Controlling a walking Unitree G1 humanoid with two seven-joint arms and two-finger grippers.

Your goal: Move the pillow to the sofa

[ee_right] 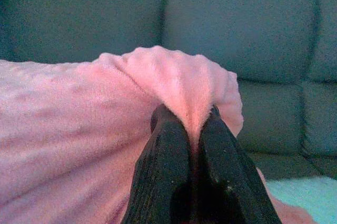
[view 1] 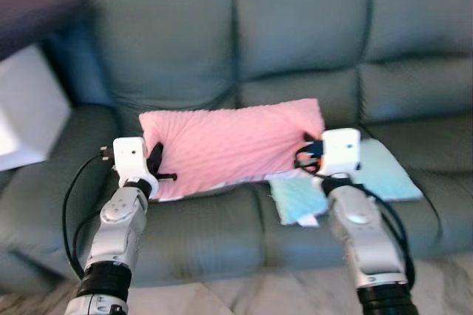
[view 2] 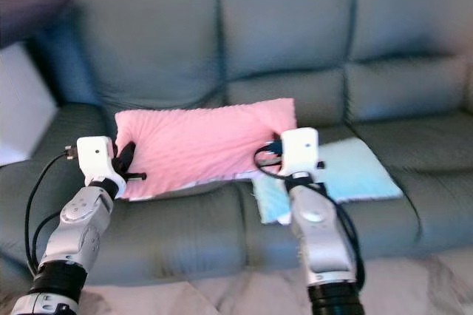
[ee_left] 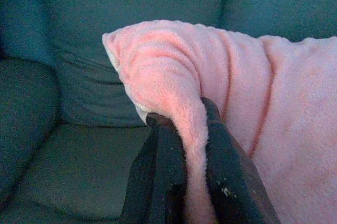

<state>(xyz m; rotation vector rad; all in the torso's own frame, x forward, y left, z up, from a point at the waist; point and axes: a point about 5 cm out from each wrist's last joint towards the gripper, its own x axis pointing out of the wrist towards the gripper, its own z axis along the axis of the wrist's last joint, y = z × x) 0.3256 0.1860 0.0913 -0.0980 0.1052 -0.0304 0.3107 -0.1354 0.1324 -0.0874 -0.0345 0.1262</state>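
Left eye view: the pink pillow is held over the seat of the grey sofa. Its two ends are pinched, one by the left gripper, one by the right gripper. A pale blue pillow lies on the sofa seat just beside it.

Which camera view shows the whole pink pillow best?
The left eye view: the whole pillow shows over the sofa, held at both ends by the left gripper and right gripper. The right eye view shows the same. Each wrist view shows one pinched end between black fingers.
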